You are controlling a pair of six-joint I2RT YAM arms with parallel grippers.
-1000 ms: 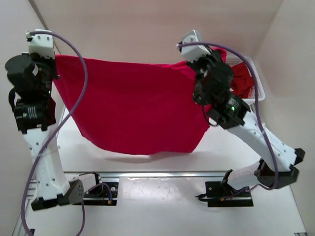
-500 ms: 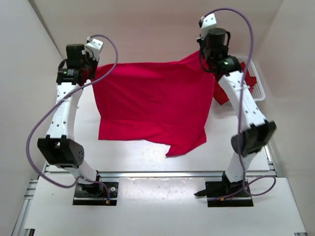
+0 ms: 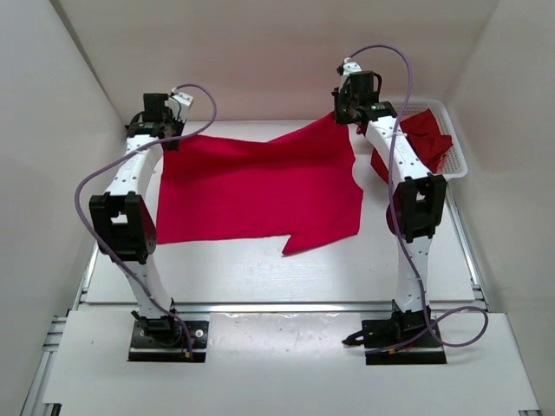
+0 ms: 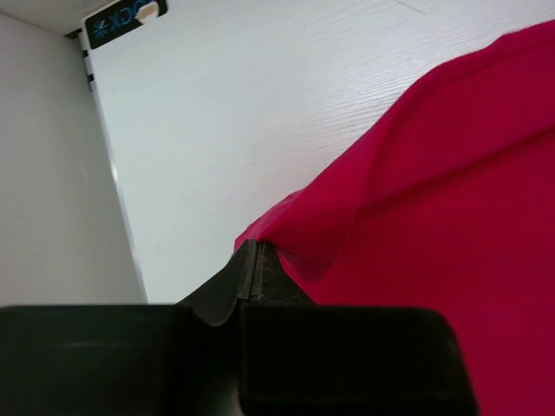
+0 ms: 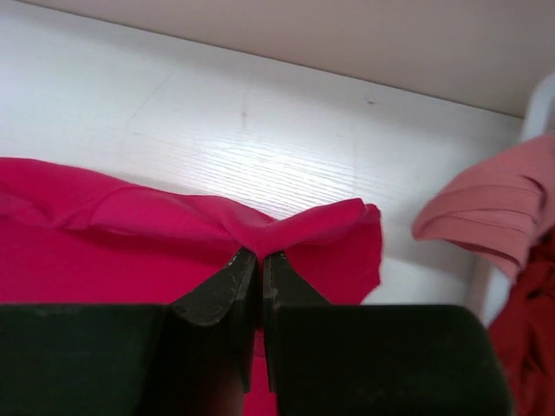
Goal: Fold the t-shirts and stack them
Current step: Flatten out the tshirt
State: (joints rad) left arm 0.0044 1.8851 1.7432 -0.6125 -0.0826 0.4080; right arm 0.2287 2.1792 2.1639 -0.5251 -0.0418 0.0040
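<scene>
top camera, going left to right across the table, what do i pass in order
left gripper pinching a far corner → bright red t-shirt spread out → right gripper pinching the other far corner → dark red t-shirt → right rim of the white mesh basket

Robot lab, white enclosure walls (image 3: 43,173), aluminium rail (image 3: 286,305)

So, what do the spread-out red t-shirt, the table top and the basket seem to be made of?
The red t-shirt looks like soft, thin, matte cloth: it drapes and creases. The table top seems to be a white board, perhaps laminate, with fine wood-grain lines and a slight sheen. The basket is probably white plastic with a mesh wall, though it is too small to be sure.
</scene>
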